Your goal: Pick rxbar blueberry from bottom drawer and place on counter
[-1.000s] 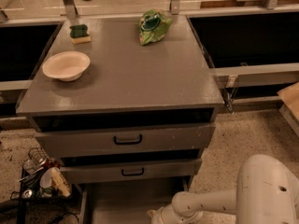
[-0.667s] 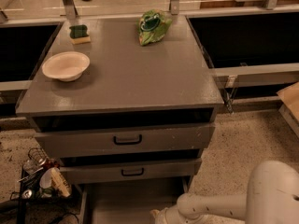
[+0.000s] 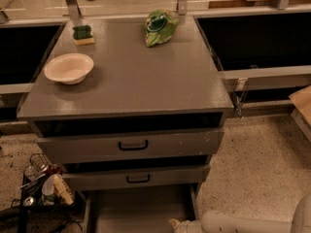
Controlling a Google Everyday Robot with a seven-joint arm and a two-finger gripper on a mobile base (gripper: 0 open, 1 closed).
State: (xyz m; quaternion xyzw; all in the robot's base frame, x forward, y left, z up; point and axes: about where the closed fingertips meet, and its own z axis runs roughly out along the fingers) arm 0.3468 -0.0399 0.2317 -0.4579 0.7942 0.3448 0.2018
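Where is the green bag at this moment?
In the camera view, the green bag lies at the far edge of the counter, right of the sponge. The tool is low at the open bottom drawer.

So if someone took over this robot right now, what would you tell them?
Gripper: low at the bottom drawer's front right corner, by the picture's lower edge.
Rxbar: not in view.
Counter holds a bowl, sponge and green bag, no bar.
Done: drawer open.
Left: find and grasp the bar, lift it, set it on the counter.
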